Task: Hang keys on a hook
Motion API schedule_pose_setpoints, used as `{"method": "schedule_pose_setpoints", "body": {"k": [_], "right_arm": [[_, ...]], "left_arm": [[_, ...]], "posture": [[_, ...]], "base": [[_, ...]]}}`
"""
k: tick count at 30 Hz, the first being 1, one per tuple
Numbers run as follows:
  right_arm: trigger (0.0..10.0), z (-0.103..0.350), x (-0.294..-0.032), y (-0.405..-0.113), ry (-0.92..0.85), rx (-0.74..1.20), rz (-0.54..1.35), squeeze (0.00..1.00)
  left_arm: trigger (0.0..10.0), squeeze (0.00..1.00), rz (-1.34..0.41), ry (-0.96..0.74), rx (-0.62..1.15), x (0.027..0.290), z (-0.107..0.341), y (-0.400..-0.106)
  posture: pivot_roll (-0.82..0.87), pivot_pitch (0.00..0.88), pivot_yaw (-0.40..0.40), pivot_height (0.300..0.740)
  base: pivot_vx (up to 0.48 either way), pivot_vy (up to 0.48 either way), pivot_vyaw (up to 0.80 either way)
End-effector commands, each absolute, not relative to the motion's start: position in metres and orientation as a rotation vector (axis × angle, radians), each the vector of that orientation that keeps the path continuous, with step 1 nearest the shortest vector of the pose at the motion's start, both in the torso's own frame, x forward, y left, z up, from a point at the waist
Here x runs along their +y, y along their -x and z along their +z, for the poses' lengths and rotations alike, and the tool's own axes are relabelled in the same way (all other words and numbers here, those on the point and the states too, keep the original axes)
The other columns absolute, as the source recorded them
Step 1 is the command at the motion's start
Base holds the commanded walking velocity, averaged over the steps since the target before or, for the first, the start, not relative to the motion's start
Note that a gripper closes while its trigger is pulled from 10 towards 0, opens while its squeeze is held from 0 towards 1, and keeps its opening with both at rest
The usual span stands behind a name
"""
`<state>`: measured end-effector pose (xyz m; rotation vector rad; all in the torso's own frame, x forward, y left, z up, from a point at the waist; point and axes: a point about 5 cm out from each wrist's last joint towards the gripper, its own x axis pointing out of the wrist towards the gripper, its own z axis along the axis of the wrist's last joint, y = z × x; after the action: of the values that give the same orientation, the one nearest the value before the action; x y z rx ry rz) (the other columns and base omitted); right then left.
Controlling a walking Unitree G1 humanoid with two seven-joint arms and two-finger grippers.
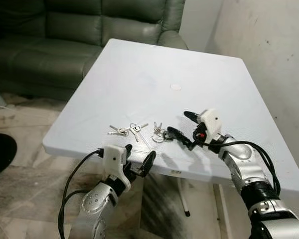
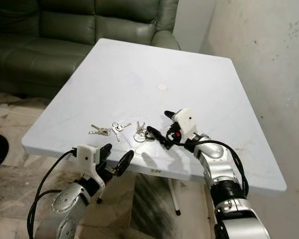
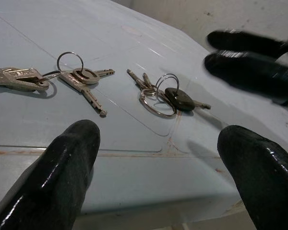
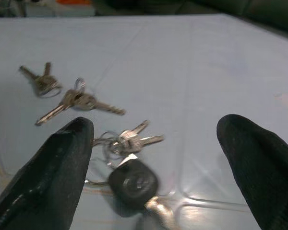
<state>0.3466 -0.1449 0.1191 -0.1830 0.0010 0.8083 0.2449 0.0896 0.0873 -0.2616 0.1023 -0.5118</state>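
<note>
Right gripper [image 1: 181, 126] spread wide beside the black-headed key bunch [image 1: 159, 133] — a low finger could shove it away; left gripper [image 1: 139, 158] also spread

I count three bunches of keys on one bench [image 1: 139, 74]: the left bunch [image 1: 118, 131], the middle bunch [image 1: 136, 128], and the right bunch [image 1: 159, 133], which carries one black fob [image 3: 179, 98]; one small round mark [image 1: 175, 87] sits further up the top; one green sofa [image 1: 79, 35] stands behind; I have two grippers out, my left gripper [image 1: 139, 159] and my right gripper [image 1: 182, 127], each with two black fingers spread apart.
</note>
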Motion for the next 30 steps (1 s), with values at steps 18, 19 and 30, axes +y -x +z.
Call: {"method": "schedule_pose_setpoints", "body": {"k": [18,19,30], "right_arm": [[2.9,0.120,-0.106,-0.351,0.187,-0.031,0.918,0.00],[2.9,0.120,-0.105,-0.351,0.188,-0.032,0.920,0.00],[10.0,0.112,-0.099,-0.351,0.259,0.027,0.922,0.00]], "left_arm": [[10.0,0.00,-0.489,0.254,0.112,0.089,0.094,-0.242],[10.0,0.00,-0.489,0.253,0.112,0.089,0.094,-0.242],[10.0,0.00,-0.479,0.260,0.115,0.090,0.095,-0.241]], "posture": [[0.08,0.125,-0.142,0.740],[0.08,0.125,-0.142,0.740],[0.09,0.125,-0.147,0.740]], "base": [[0.000,0.000,0.00],[0.000,0.000,0.00],[0.000,0.000,0.00]]}}
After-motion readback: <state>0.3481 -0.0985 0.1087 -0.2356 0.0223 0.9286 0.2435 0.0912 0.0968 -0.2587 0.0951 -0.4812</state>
